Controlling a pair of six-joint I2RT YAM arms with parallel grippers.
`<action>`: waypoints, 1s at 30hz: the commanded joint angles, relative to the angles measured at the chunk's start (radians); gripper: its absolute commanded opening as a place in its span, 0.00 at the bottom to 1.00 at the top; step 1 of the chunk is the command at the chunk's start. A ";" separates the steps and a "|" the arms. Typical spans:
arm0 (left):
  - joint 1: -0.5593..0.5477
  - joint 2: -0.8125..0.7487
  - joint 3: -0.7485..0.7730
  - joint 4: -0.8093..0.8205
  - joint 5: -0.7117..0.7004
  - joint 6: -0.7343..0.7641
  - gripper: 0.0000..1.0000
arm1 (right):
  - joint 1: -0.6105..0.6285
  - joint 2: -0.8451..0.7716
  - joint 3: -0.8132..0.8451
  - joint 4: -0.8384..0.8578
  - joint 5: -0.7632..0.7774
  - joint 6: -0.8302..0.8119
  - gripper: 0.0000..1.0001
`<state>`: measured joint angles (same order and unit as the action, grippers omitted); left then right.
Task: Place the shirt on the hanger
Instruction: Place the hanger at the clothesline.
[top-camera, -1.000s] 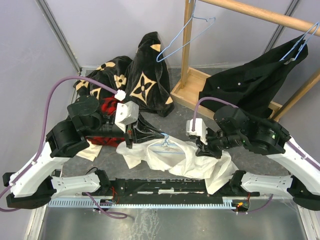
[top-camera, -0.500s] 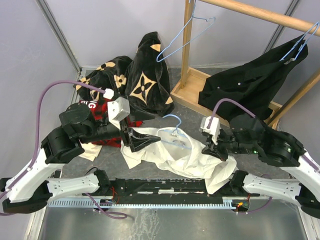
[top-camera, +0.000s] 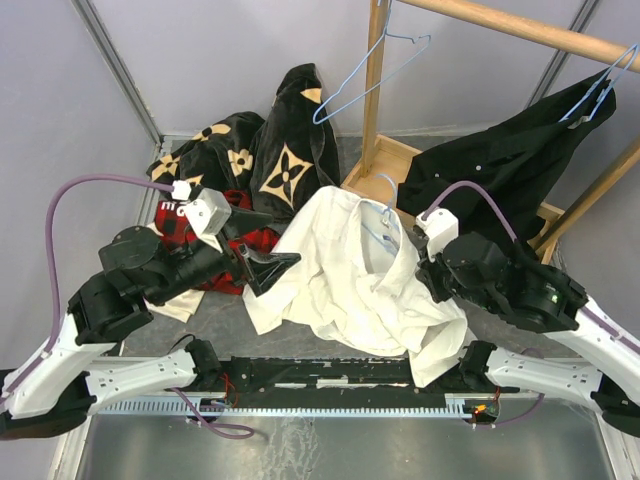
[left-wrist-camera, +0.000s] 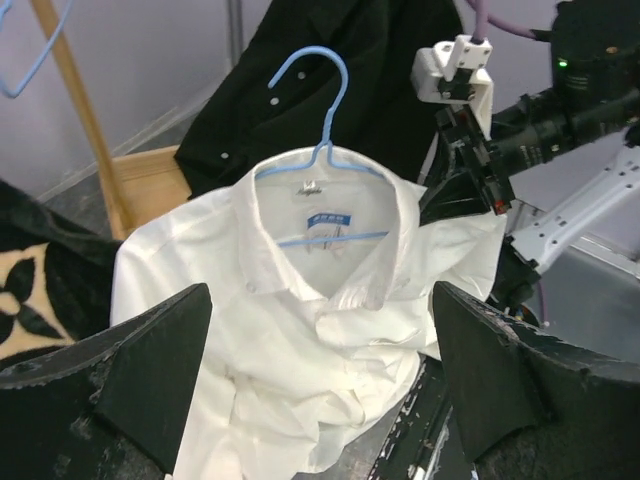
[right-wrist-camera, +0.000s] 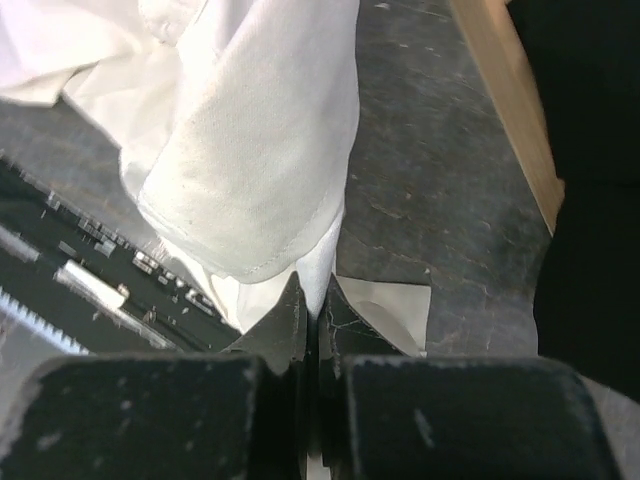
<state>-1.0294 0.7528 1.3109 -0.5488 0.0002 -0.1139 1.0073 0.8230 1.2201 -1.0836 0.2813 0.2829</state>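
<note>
Two claws flanked the shirt. The right claw was clamped on a white fold of it, with its fingers pressed together and a sliver of cloth caught between them. Seen from the left wrist, that claw gripped the shirt at the shoulder just beside the collar. The left claw was spread wide with nothing in it, facing the shirt front; from above one finger overlapped the edge of the cloth, toward the left edge of the desk.

The hanger sat inside the neck. Its blue wire ran under the collar and just below the label, and its hook stood up clear of the cloth. From above, the hook rose at the shirt's far side, near the middle of the desk. The shirt's top was held up, while its lower part lay bunched on the desk along the near edge.

Beyond it, a black flowered garment was heaped toward the far left corner, with red plaid cloth under the left arm. A wooden rack stood at the far right, carrying a spare hanger and a black garment.
</note>
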 joint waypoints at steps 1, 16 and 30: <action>-0.002 0.021 -0.017 -0.020 -0.107 -0.051 0.97 | 0.001 -0.018 0.004 0.051 0.295 0.205 0.00; -0.002 0.049 -0.060 0.007 -0.084 -0.055 0.97 | -0.076 0.216 0.233 -0.053 0.644 0.382 0.00; -0.002 0.027 -0.086 0.020 -0.082 -0.076 0.97 | -0.342 0.324 0.487 0.169 0.580 0.137 0.00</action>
<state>-1.0298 0.7822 1.2190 -0.5732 -0.0944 -0.1455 0.6830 1.1114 1.6024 -1.0657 0.7837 0.4976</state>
